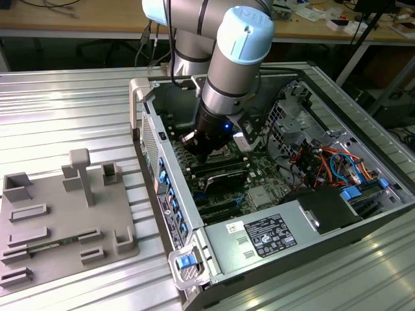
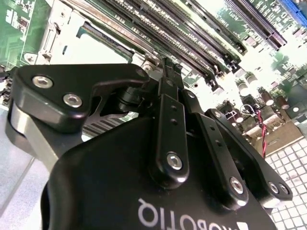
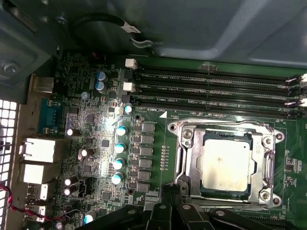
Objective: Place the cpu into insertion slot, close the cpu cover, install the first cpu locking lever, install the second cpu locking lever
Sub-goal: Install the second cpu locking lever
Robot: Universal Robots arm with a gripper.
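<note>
The exterior view looks down steeply from outside the open computer case (image 1: 272, 194), with the arm (image 1: 233, 71) entering from twelve o'clock. The first wrist view faces straight down, close over the motherboard (image 3: 96, 143), the cpu (image 3: 225, 165) at four o'clock. The second wrist view sits closer still, behind the gripper (image 2: 168, 69); both wrist views share the memory slots (image 3: 216, 91).

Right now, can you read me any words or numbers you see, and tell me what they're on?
Little text here can be quoted.
White label on the power supply: print too small to read.
White lettering beside the memory slots: too small to read.
White letters on the gripper body: the maker's mark "ROBOTIQ", upside down and cut off.
</note>
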